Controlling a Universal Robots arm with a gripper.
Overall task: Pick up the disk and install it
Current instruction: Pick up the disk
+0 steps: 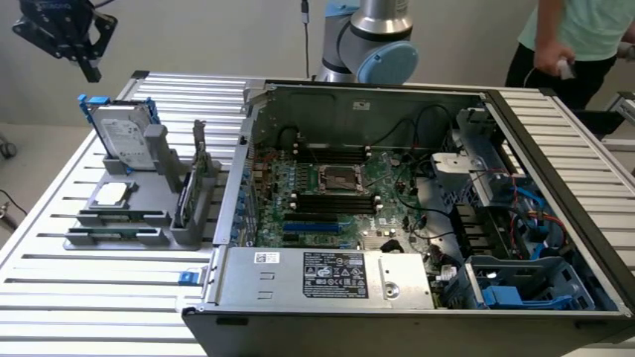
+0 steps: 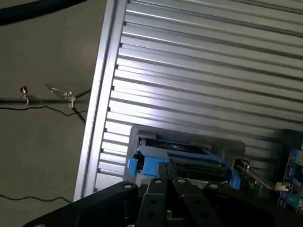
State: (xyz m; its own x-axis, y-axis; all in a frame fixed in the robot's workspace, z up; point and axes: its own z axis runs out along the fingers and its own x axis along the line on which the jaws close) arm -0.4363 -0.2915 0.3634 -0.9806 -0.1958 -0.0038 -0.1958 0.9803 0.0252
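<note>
The disk (image 1: 123, 137) stands on edge in a grey holder (image 1: 139, 223) at the exterior view's left, a silver-grey drive with a white label in a blue carrier. My black gripper (image 1: 91, 73) hangs in the air above and a little to the left of it, shut and holding nothing. In the wrist view the disk (image 2: 156, 161) appears edge-on with its blue frame, just beyond my closed fingertips (image 2: 169, 182).
The holder also carries a small silver chip (image 1: 111, 193) and a dark card on edge (image 1: 187, 197). An open computer case (image 1: 397, 193) fills the slatted table's (image 1: 59, 297) middle, with blue drive bays (image 1: 516, 294) near its front right. A person (image 1: 575, 37) stands behind.
</note>
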